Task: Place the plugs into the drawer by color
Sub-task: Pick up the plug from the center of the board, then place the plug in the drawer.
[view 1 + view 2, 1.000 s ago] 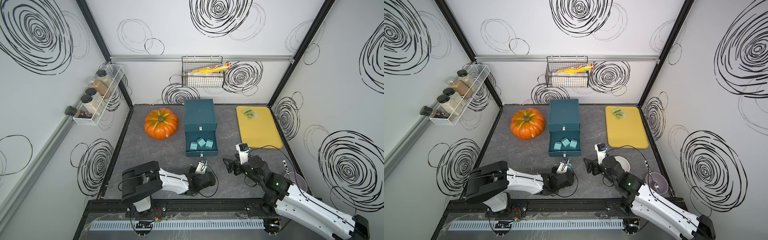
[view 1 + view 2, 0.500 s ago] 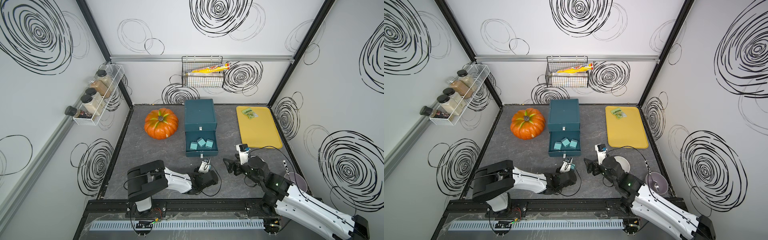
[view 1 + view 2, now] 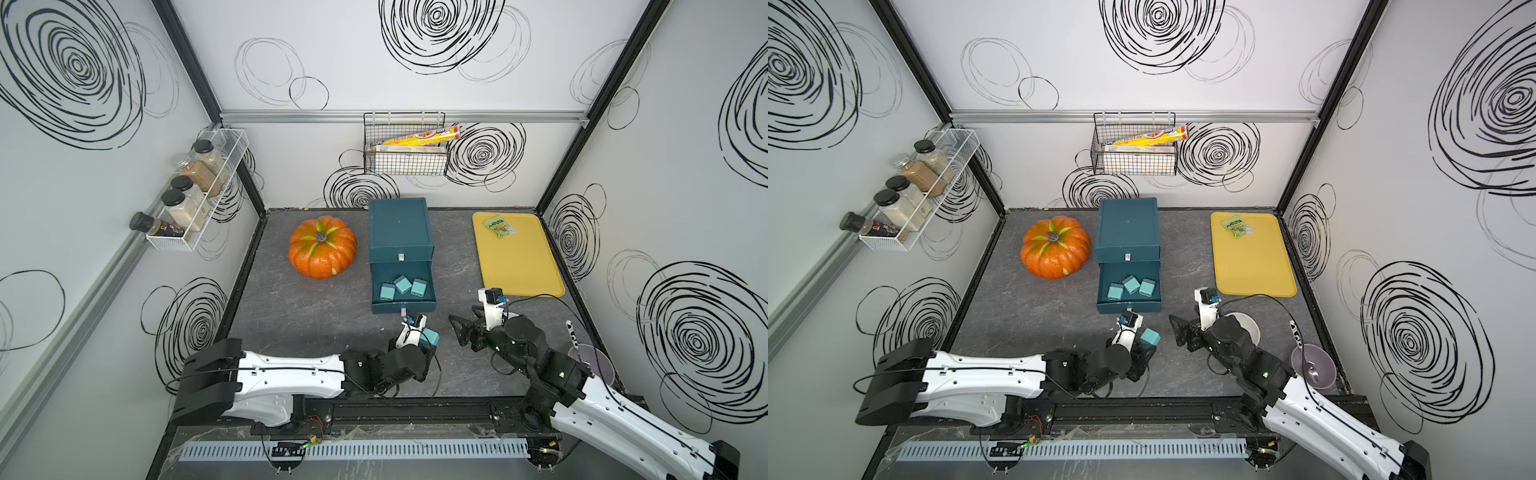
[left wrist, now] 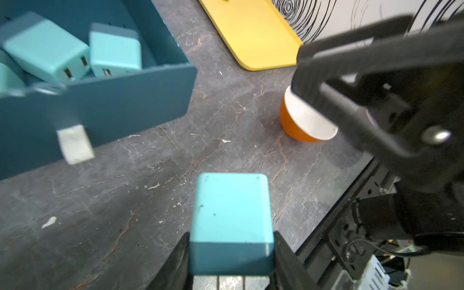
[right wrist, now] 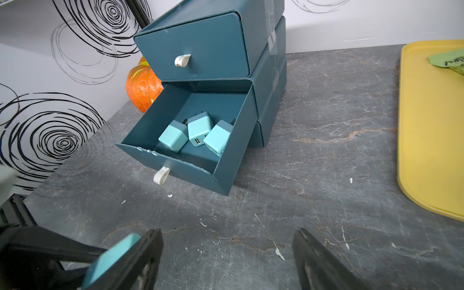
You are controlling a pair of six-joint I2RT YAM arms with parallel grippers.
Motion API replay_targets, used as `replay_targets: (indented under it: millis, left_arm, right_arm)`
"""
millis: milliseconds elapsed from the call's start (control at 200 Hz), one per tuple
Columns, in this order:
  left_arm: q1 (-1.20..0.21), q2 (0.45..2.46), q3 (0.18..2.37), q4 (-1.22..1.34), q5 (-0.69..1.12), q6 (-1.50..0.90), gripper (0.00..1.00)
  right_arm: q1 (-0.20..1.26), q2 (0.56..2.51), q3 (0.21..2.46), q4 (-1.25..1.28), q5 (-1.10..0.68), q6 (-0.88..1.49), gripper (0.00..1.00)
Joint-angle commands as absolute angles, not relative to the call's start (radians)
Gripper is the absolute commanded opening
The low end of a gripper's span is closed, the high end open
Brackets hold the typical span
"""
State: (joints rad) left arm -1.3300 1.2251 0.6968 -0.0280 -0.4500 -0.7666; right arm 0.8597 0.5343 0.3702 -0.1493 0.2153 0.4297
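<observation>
Between the jaws of the left tool [image 4: 231, 244] sits a teal plug [image 4: 231, 213], clamped on both sides. It looks lifted off the tabletop [image 4: 125, 200], just in front of the open drawer [image 3: 402, 308]. A sec ago those jaws stood wider w/ just a bit of the plug showing from above; now they've closed on it, so pickup looks done. Three more teal plugs [image 3: 402, 285] already lie in that drawer, so this is prob the last teal one. Next is a short carry fwd over the front wall, then let go. Nearby the right tool [image 5: 228, 251] hangs w/ jaws wide apart, nothing in it, barely changed. No pink plugs in view; the top drawer [image 5: 193, 47] is shut, contents can't be told.
</observation>
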Motion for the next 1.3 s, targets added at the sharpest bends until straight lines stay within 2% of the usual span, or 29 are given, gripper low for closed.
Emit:
replay_targets:
  millis: [0, 80, 150, 320, 556, 986, 1041, 1161, 1216, 1297]
  left_arm:
    - [-1.28, 1.144, 0.773, -0.17, -0.516, -0.742, 0.25]
    - [-1.194, 1.118, 0.834, -0.27, -0.508, -0.733, 0.23]
    - [-1.135, 1.124, 0.875, -0.318, -0.524, -0.724, 0.26]
    - [-1.017, 1.274, 1.002, -0.397, -0.552, -0.678, 0.24]
    - [-0.874, 1.442, 1.103, -0.446, -0.436, -0.652, 0.23]
    - [-0.828, 1.694, 1.244, -0.507, -0.443, -0.662, 0.26]
    - [-0.833, 1.707, 1.241, -0.486, -0.429, -0.66, 0.28]
    - [-0.83, 1.737, 1.254, -0.486, -0.443, -0.661, 0.39]
    - [-0.828, 1.742, 1.262, -0.499, -0.448, -0.667, 0.49]
    - [-0.83, 1.722, 1.255, -0.482, -0.443, -0.67, 0.53]
  right_arm:
    - [0.856, 0.583, 0.405, -0.145, 0.196, 0.422, 0.86]
    - [0.856, 0.61, 0.411, -0.131, 0.183, 0.416, 0.85]
    - [0.856, 0.615, 0.386, -0.102, 0.184, 0.418, 0.85]
    - [0.855, 0.606, 0.335, -0.065, 0.162, 0.433, 0.82]
    - [0.856, 0.604, 0.306, -0.044, 0.137, 0.431, 0.82]
    - [0.856, 0.599, 0.296, -0.048, 0.14, 0.433, 0.82]
    - [0.855, 0.602, 0.294, -0.043, 0.138, 0.433, 0.82]
    - [0.856, 0.615, 0.297, -0.042, 0.133, 0.431, 0.82]
    - [0.855, 0.621, 0.295, -0.042, 0.132, 0.431, 0.82]
    - [0.856, 0.624, 0.297, -0.04, 0.132, 0.431, 0.82]
